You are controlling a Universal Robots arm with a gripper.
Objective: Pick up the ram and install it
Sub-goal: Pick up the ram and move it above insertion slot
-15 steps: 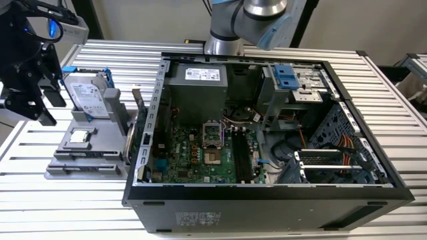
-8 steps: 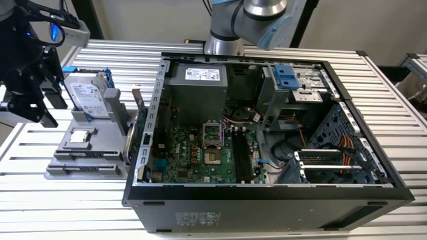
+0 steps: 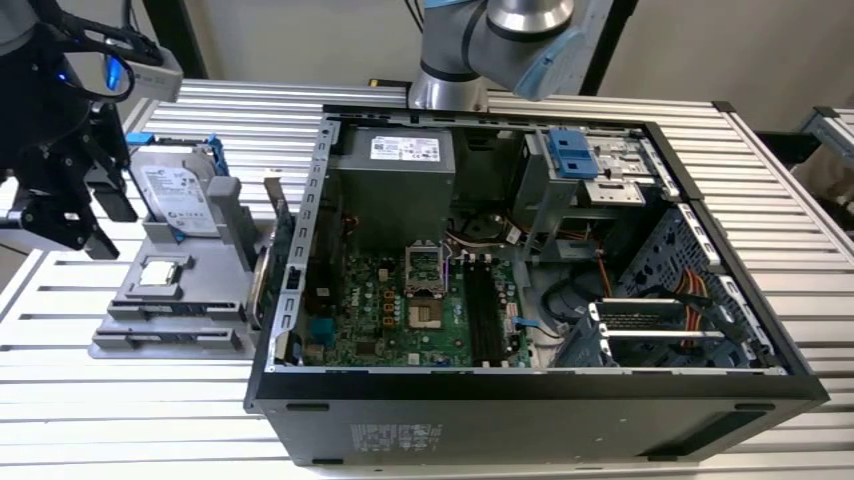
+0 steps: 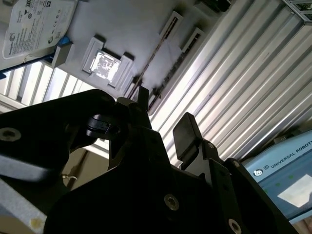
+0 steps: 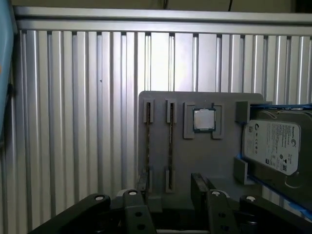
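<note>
The gripper (image 5: pixel 170 187) hangs over the grey parts holder (image 5: pixel 204 161) with its 2 black fingers (image 5: pixel 141 187) spread apart and nothing between them. The ram (image 5: pixel 170 146) stands on its long edge in a slot of that holder, seen from above as a thin dark strip, and a 2nd thin strip (image 5: pixel 148 141) stands in the slot just beside it. In the first wrist view the gap between the fingers lines up with the ram's near end; the gripper is apart from it. On the same holder lie the small square silver CPU (image 5: pixel 204 119), near the slots, and the hard drive (image 5: pixel 275 144) in its blue frame at the far side. In the exterior view the holder sits on the ribbed metal table (image 3: pixel 160 400), just beside the open computer case (image 3: pixel 534 390) on the exterior view's left, and the green motherboard (image 3: pixel 387 310) lies exposed inside the case
</note>
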